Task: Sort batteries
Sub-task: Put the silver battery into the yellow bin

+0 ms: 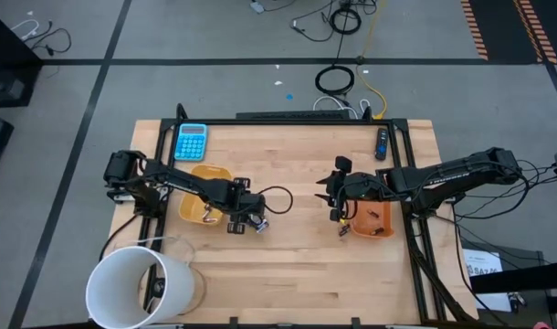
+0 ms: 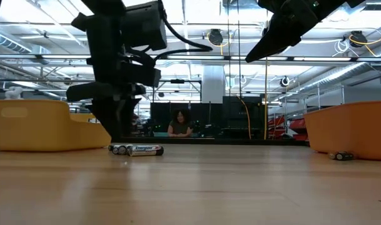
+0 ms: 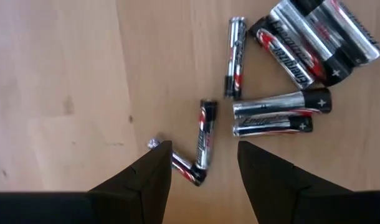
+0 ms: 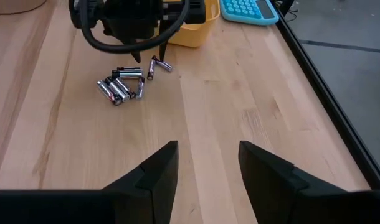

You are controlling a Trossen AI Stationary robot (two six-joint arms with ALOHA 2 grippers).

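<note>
The left gripper (image 3: 204, 167) hangs low over the worktop (image 1: 297, 274), fingers (image 3: 146, 180) spread, a slim AAA battery (image 3: 206, 133) lying between their tips and the other batteries (image 3: 302, 43) clustered just beyond; the right gripper (image 4: 207, 163), fingers spread and empty, hovers beside the orange tray (image 1: 377, 222)
</note>
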